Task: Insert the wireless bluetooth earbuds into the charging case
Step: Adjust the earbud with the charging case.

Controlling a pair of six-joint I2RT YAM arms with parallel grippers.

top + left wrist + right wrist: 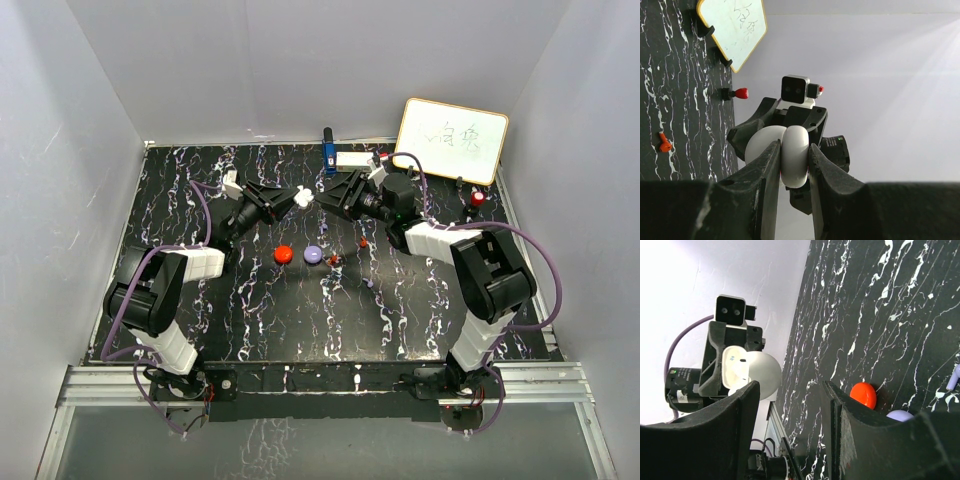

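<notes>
**Case in the left arm's grip, earbuds out on the table**

Top external. You had the left gripper (297, 197) clenched on the white charging case (304, 200), over the rear middle of the black marbled table (250, 320). The right gripper (328, 195) faced it, just beside the case. Nearer the arm bases, a red puck (283, 254) and a purple puck (313, 256) lay on the table. Two of the earbuds lay there as well: a red earbud (363, 243), and a second red earbud (333, 261) just beside the purple puck. A whiteboard (452, 140) stood at the rear right, with a red-capped object (479, 198) near it.

Left wrist. Both fingers (771, 165) pressed the sides of the case (795, 160). It stood open, its two rounded halves side by side. Its inside was hidden from this angle. The whiteboard (735, 30) carried handwritten strokes that could not be read. A red earbud (662, 144) lay on the table, well apart from the case; which of the two it was, I could not tell.

Right wrist. Your right gripper (791, 390) was about half open, with nothing between its fingers. Past it, the open case (747, 372) showed one pale inner face with a small dark mark. Whether anything sat in that half could not be made out. The red puck (863, 395) and the purple puck (900, 415) lay close together on the table.
</notes>
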